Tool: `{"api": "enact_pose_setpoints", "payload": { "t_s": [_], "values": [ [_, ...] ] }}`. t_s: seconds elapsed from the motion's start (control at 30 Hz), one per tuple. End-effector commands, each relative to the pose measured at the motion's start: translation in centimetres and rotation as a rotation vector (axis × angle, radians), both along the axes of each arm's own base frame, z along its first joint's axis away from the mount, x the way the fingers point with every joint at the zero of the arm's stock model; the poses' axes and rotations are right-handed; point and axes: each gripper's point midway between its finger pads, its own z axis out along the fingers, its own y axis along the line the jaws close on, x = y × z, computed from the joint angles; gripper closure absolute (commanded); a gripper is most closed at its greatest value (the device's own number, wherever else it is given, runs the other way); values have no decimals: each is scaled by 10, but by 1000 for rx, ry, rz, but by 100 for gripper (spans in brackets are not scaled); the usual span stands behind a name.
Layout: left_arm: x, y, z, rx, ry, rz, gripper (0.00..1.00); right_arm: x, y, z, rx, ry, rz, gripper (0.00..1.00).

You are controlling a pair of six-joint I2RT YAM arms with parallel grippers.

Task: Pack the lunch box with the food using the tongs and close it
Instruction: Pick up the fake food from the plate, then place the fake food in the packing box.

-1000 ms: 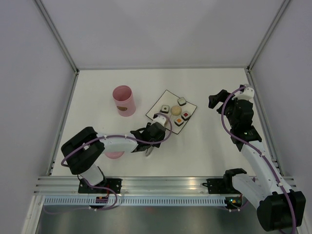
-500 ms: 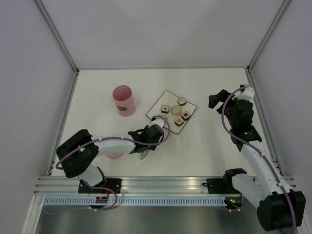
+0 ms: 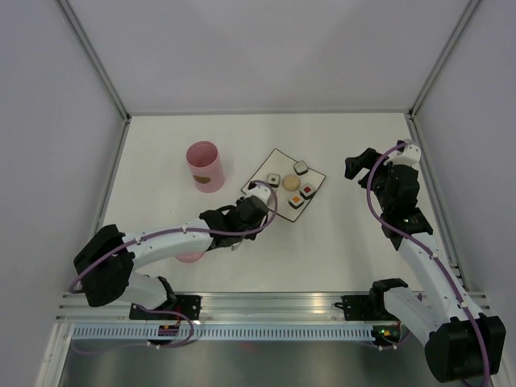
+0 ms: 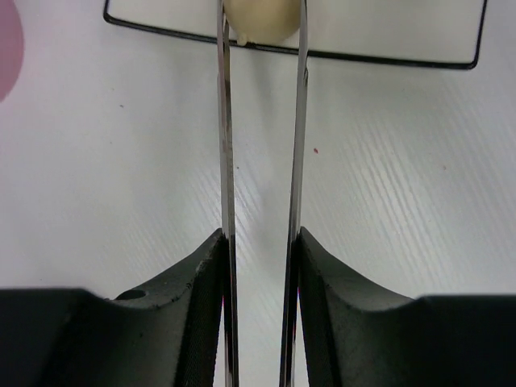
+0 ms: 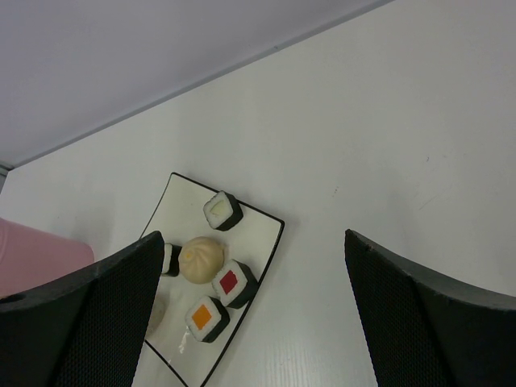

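Steel tongs (image 4: 225, 161) are pinched partway shut in the left claw (image 4: 260, 266) w/ blades flanking a beige ball (image 4: 262, 20) at near edge of the plate (image 4: 387, 58), ready for transfer to the lunch box (image 3: 205, 165) standing open to its left; right claw (image 5: 254, 274) gapes wide, empty.

Both arms match: the left arm (image 3: 165, 244) and right arm (image 3: 427, 270) have white links between chunky black joints, a purple cable (image 3: 370, 193) looping along each, and black jaws whose inner pads are finely ribbed.
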Motion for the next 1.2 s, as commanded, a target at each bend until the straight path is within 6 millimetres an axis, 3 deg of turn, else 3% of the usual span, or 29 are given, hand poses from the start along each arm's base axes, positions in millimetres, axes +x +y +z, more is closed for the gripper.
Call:
{"api": "enact_pose_setpoints", "payload": {
  "t_s": [0.0, 0.23, 0.37, 0.5, 0.67, 0.83, 1.07, 1.17],
  "values": [
    [14, -5, 48, -29, -99, -4, 83, 0, -3, 9, 12, -24, -19, 2],
    [29, 13, 84, -8, -201, 16, 88, -2, -7, 6, 4, -14, -38, 2],
    [35, 22, 123, -62, -269, 44, 89, -3, -7, 6, 6, -15, -43, 2],
    [47, 52, 161, -182, -293, 148, 91, -3, -6, 5, 14, -13, -40, 2],
    [56, 92, 184, -239, -254, 285, 92, -4, -3, 0, 15, 4, -24, 2],
    [62, 132, 188, -209, -226, 408, 92, -4, -3, -1, 17, 6, -21, 2],
    [63, 147, 174, -190, -192, 449, 91, -4, -1, -5, 23, 15, -15, 2],
    [64, 144, 168, -195, -170, 444, 91, -3, -1, -6, 23, 18, -15, 2]
  ]
}}
